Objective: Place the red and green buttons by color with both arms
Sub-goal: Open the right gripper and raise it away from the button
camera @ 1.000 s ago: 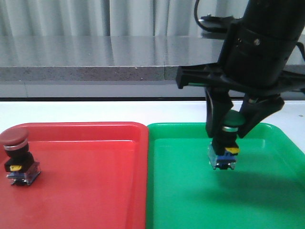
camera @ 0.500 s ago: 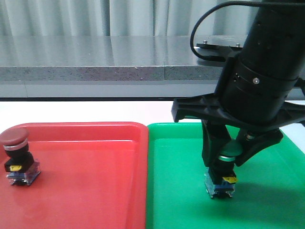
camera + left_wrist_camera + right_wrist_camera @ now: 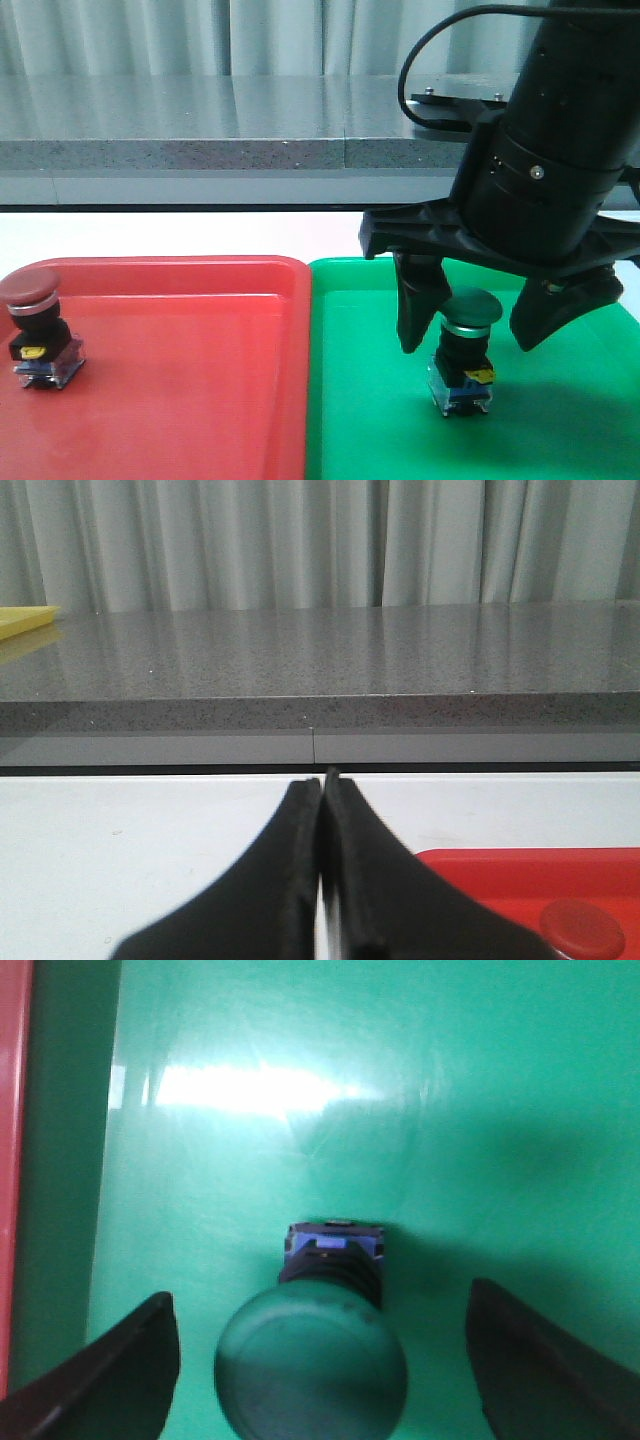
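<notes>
The green button stands upright on the green tray. My right gripper is open, one finger on each side of the button's cap, not touching it. In the right wrist view the green cap sits between the spread fingers. The red button stands upright at the left end of the red tray. My left gripper is shut and empty over the white table, left of the red tray; the red button's cap shows at the lower right there.
The two trays lie side by side on a white table. A grey stone ledge and curtains run behind. A yellow object lies on the ledge in the left wrist view.
My right gripper lowered the green button onto the green tray, then opened and let it go. The red button has not moved.
</notes>
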Tool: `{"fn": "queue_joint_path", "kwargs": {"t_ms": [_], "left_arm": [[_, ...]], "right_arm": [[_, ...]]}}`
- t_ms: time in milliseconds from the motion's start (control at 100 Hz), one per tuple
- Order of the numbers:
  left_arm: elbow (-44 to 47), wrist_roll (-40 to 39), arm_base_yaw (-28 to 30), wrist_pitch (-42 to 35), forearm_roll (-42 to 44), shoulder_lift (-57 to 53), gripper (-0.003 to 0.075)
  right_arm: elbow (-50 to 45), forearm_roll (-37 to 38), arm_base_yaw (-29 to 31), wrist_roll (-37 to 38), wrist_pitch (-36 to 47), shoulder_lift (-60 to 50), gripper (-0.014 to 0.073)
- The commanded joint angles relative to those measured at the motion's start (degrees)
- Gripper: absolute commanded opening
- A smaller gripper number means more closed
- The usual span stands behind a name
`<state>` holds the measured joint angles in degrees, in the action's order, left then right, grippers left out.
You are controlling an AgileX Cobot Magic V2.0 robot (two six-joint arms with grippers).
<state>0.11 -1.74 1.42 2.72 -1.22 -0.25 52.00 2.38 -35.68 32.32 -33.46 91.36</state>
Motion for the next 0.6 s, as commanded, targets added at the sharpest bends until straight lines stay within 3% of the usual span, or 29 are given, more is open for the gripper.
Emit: {"fn": "queue_joint_path", "kwargs": {"t_ms": [0, 200, 480, 590], "left_arm": [[0.61, -0.63, -0.13, -4.56, -0.50, -1.84, -0.0020], [0.61, -0.63, -0.13, -4.56, -0.50, -1.84, -0.0020], [0.61, -0.63, -0.13, -4.56, -0.50, -1.84, -0.0020], [0.61, -0.63, -0.13, -4.56, -0.50, -1.84, -0.0020]], "right_arm": [[1.09, 0.60, 0.09, -0.25, 2.02, -2.22, 0.0605], [1.20, -2.38, 1.32, -9.24, 2.94, -7.12, 0.0605], [1.20, -5.31, 10.09, -16.29, 3.80, -15.45, 0.0603], [1.20, -5.44, 13.99, -19.68, 3.27, -17.86, 0.0531]]}}
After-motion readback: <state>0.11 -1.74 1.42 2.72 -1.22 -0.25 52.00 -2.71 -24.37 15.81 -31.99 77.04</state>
